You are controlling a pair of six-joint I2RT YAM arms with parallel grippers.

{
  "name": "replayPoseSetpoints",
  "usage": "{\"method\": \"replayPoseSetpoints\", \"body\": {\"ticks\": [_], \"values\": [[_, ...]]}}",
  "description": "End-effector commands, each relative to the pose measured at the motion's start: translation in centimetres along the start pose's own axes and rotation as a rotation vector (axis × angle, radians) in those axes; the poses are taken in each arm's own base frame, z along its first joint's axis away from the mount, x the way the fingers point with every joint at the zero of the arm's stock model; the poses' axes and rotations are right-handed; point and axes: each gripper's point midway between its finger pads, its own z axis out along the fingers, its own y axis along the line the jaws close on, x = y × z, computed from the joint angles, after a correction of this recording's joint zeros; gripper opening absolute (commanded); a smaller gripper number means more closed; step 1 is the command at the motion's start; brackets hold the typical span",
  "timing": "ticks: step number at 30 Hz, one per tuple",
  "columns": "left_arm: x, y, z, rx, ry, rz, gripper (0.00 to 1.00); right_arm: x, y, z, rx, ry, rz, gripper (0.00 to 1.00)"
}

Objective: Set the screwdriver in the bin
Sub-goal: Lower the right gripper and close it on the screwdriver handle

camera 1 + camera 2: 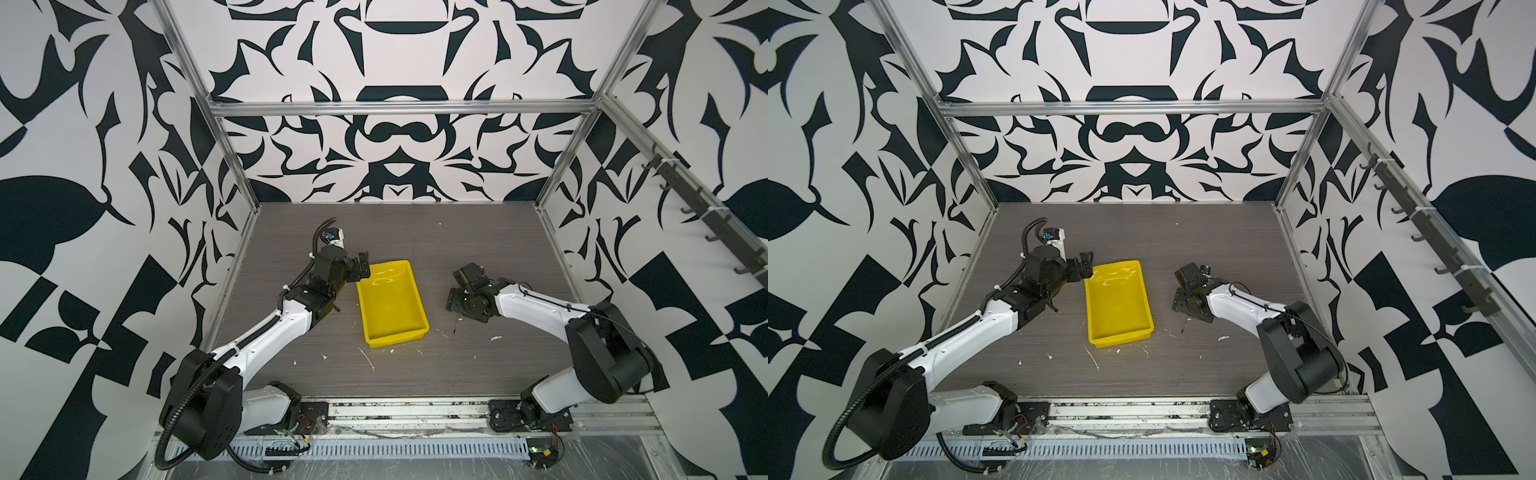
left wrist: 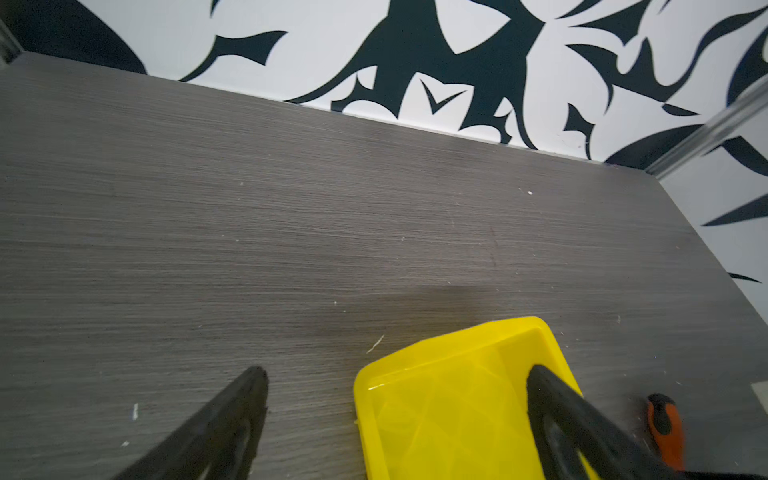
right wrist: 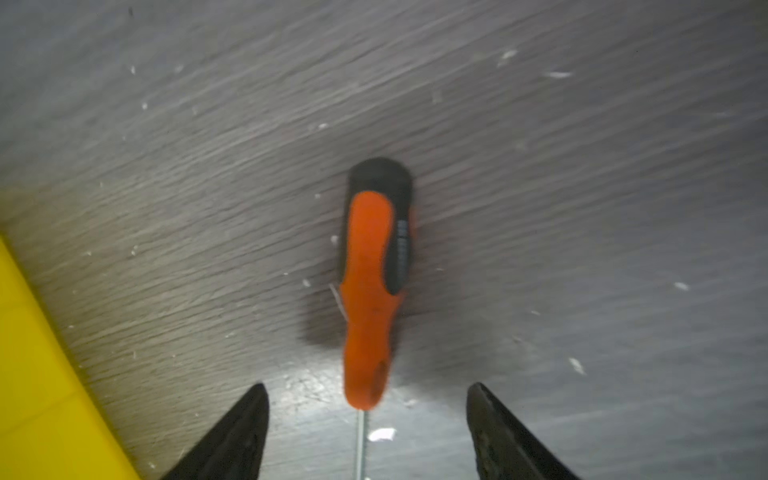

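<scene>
1. Two arms reach over the table (image 1: 457,374), but only the right one is on the job. The step in hand is the grasp, and nothing is lifted yet.
2. The screwdriver (image 3: 372,291) lies flat on the table outside the bin (image 1: 397,336), at about 3 o'clock from it and apart from its rim.
3. The right gripper (image 3: 366,390) hangs over the screwdriver with its jaws apart, one finger on each side of the narrow orange neck where the handle meets the shaft. Bare table shows on both sides of the neck, so nothing is held.
4. The right wrist view is blurred, so I cannot tell whether the fingertips touch the table.
5. In both top views the gripper's body hides the handle. A thin dark sliver (image 1: 456,329) at its 6 o'clock is probably the tip of the shaft.
6. The left gripper (image 2: 397,376) is spread wide and empty at the bin's 10 o'clock corner, with one finger above the bin's inside.
7. As I judge it, the next move is to pinch the neck, lift it higher than the rim, carry it toward 9 o'clock and let go over the yellow floor.
8. The grip sits near one end, so the black-capped end may droop or swing. A firm squeeze and a slow lift would suit.
</scene>
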Motion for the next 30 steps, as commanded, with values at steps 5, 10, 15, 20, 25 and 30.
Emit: {"method": "replayPoseSetpoints", "body": {"ticks": [5,10,15,20,25,30], "values": [[1.7,8.4,-1.6,-0.444,-0.075,-0.279,1.00,-1.8,-0.4,-1.0,0.077,-0.042,-0.079,0.59],[3.1,4.2,0.9,-0.204,0.026,-0.261,1.00,-1.3,-0.4,-0.1,0.077,-0.024,-0.088,0.54],[4.0,1.8,2.0,-0.059,0.061,-0.264,1.00,-1.1,-0.1,1.1,0.074,-0.002,-0.094,0.44],[4.4,0.8,2.8,-0.027,0.112,-0.236,0.99,-1.0,-0.8,1.5,0.112,-0.003,-0.084,0.33],[4.7,0.7,3.2,-0.024,0.115,-0.244,0.97,-1.2,-2.4,0.8,0.173,-0.046,-0.104,0.19],[5.2,-1.7,3.6,0.114,0.140,-0.235,1.00,-0.8,-3.4,0.3,0.195,-0.049,-0.110,0.00]]}}
